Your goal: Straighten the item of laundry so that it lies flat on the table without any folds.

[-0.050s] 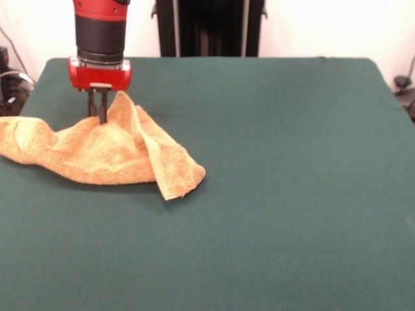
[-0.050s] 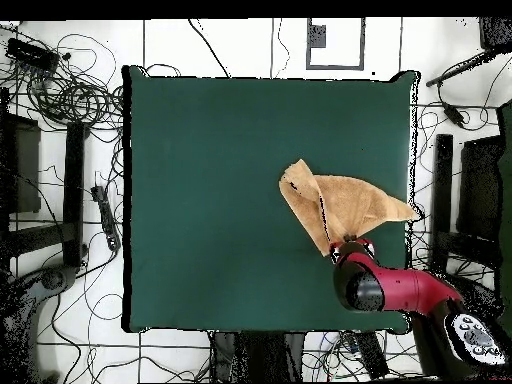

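The towel [image 1: 97, 152] is shown crumpled near one edge of the table [image 1: 272, 194], heaped into a peak with one flap folded over the rest; a pale woven band runs along the folded edge [image 1: 155, 162]. In the overhead view the towel [image 2: 345, 208] is seen as a rough triangle close to the table's side, near the arm's base corner. The cloth is judged to be light, soft and limp: it will drape and follow wherever it is pulled, and the terry pile is likely to drag on the felt and not slide freely. It would best be taken by a corner or by the banded edge, where a single layer can be lifted and drawn outward. The arm [image 1: 100, 29] is held with the gripper tilted slightly off straight down, above the towel's peak. The pincer [image 1: 98, 109] is lowered to the cloth, its two dark fingers [image 1: 102, 107] drawn close together at the raised fold; whether cloth is actually pinched between them cannot be told.
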